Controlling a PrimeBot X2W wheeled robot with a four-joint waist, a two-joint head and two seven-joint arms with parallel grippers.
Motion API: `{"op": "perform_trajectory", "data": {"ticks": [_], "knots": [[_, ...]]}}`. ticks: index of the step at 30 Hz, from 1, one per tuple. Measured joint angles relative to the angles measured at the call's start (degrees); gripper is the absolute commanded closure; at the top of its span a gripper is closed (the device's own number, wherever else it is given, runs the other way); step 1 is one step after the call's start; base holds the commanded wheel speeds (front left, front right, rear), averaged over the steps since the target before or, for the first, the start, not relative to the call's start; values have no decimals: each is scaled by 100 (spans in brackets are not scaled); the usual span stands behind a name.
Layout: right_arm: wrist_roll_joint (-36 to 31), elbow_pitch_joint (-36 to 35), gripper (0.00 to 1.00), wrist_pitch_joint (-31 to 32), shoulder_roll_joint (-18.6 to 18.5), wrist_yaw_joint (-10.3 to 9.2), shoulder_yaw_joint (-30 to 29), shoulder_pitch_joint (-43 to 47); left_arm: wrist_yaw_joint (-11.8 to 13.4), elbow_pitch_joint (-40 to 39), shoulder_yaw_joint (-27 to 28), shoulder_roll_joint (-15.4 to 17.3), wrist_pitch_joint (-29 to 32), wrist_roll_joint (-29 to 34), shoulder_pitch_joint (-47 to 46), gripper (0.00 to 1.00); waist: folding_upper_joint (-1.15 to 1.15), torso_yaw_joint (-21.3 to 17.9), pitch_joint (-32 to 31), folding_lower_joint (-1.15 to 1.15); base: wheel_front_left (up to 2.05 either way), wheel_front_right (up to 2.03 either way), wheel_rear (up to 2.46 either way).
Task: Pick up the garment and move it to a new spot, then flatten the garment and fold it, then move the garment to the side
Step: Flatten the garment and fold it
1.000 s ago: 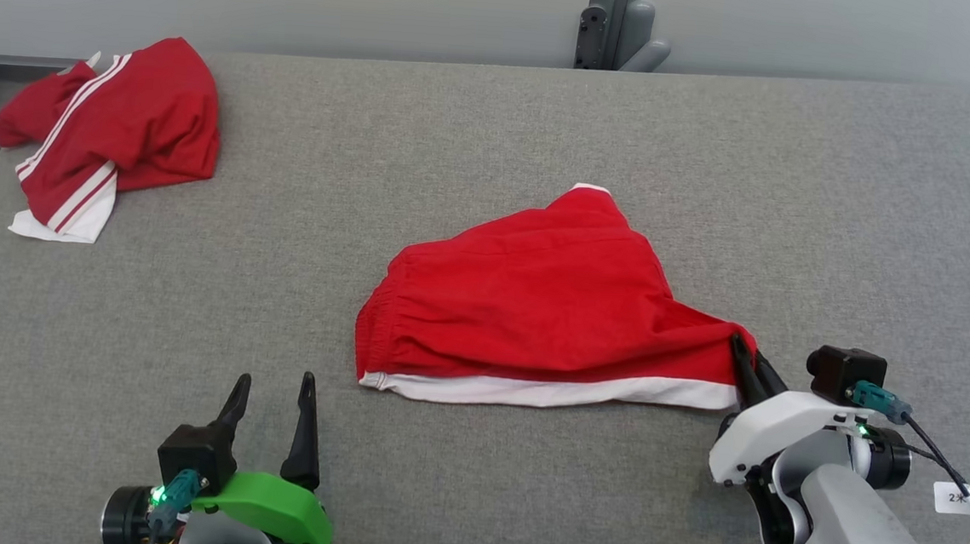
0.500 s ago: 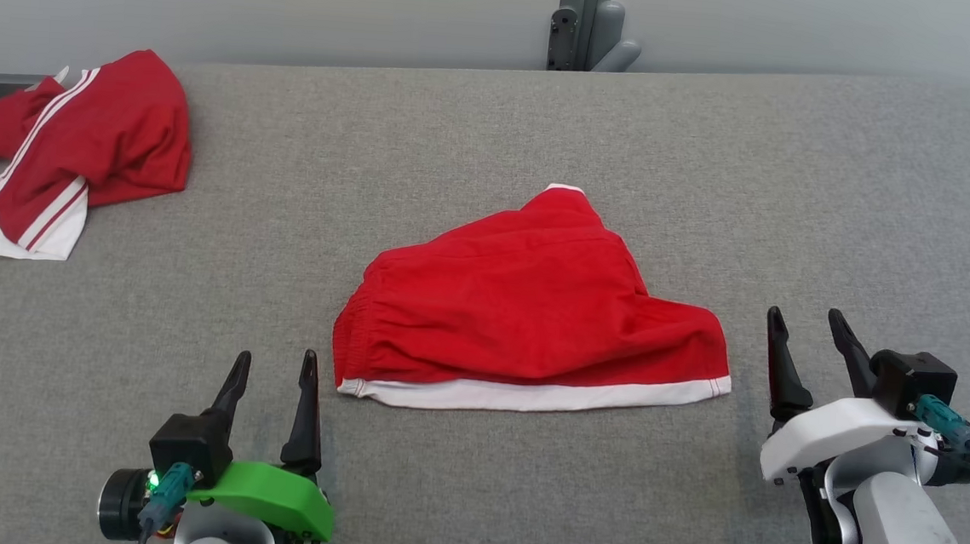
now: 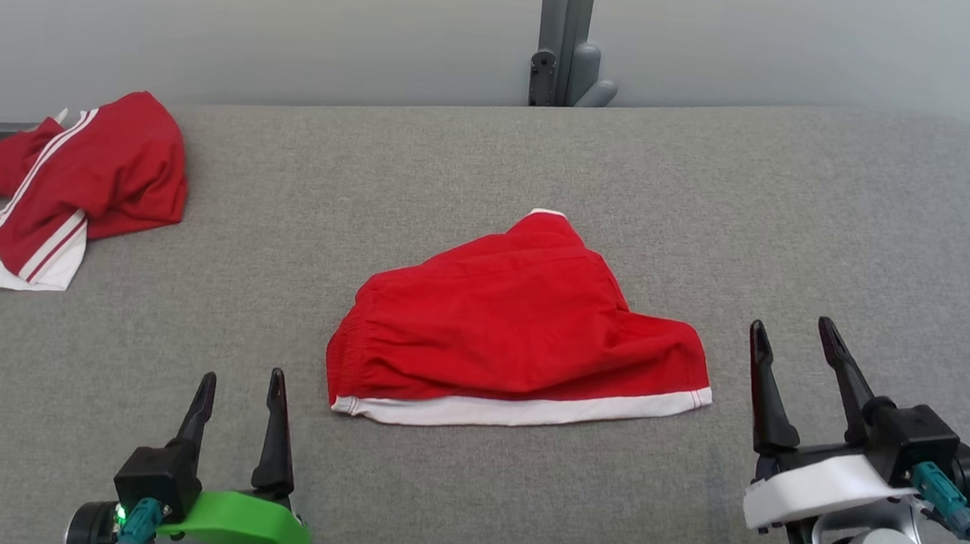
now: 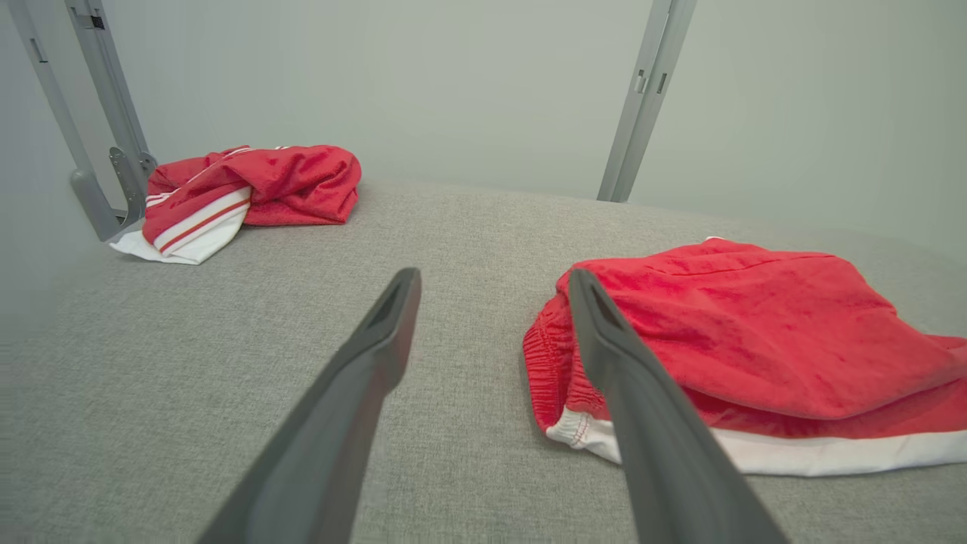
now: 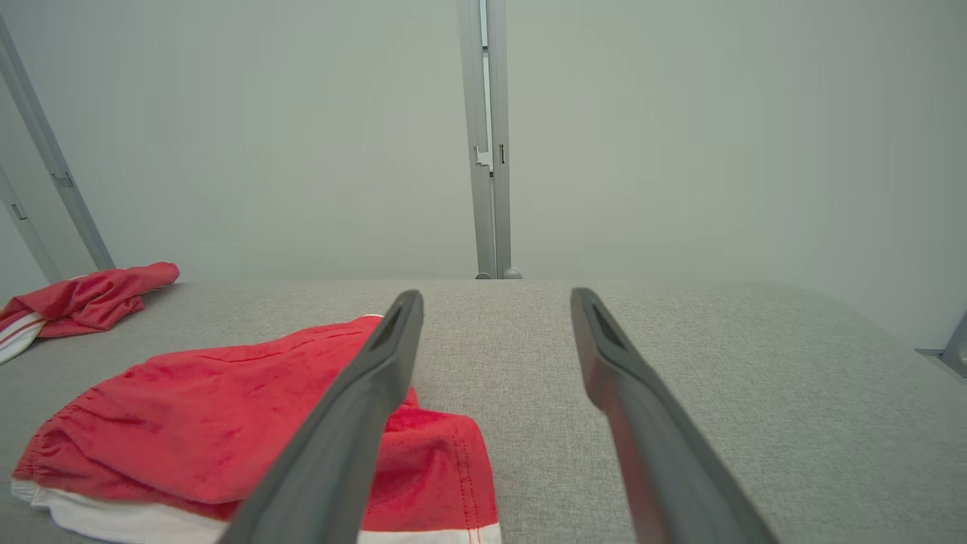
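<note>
Plainly shows the red garment [image 3: 515,325] lying flat on the desk [image 3: 459,159]. Holds nothing in left claw [image 3: 242,374] or right claw [image 3: 791,323], both spread wide, clear of the cloth.

Garment [image 3: 515,334]: red shorts with a white hem band and a gathered elastic waist. It lies folded flat and lightly wrinkled between the left gripper [image 3: 242,374] fingers [image 3: 275,437] and the right gripper [image 3: 791,323] fingers [image 3: 767,394], touching neither.

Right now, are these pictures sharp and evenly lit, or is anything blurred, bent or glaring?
Head view: soft even light, no glare, the red shorts sharp with barely a shadow. Left wrist view: the left fingers look soft-edged, and the grey posts lean apart, likely lens bend. Right wrist view: the right fingers soft too.
</note>
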Motion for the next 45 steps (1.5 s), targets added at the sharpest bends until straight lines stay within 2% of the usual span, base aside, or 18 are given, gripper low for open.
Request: {"op": "perform_trajectory", "data": {"ticks": [6, 18, 24, 29, 36, 43, 44, 45], "knots": [[-2, -163, 0, 1, 31, 0, -15, 361, 2, -105, 48, 0, 0, 0, 275, 0, 0, 42, -138, 0, 0, 0, 0], [109, -175, 0, 1, 37, 0, -63, 460, -62, -54, -19, 0, -1, 66, 331, 0, 0, 64, -167, 0, 0, 0, 0], [109, -103, 0, 1, 37, 0, -4, 460, -431, 772, -344, 34, 20, 179, 0, 0, 0, 21, -163, 0, 0, 0, 0], [109, -26, 0, 1, 38, 0, 142, 453, -589, 1758, -556, 96, 83, 289, -554, 0, 0, -118, -120, 0, 0, 0, 0], [102, -10, 0, 1, 40, 0, 175, 369, -676, 2662, -646, 156, 74, 323, -1083, 0, 0, -337, 68, 0, 0, 0, 0], [101, 3, 0, 1, 38, 0, 155, 296, -708, 3106, -648, 159, 22, 327, -1421, 0, 0, -521, 299, 0, 0, 0, 0], [101, 3, 0, 1, 38, 0, 154, 289, -714, 3150, -650, 158, 14, 326, -1445, 2, 0, -541, 323, 0, 0, 0, 0], [101, 4, 0, 1, 40, 0, 152, 285, -728, 3185, -657, 155, 11, 325, -1465, 13, 0, -557, 345, 0, 0, 0, 0]]}}
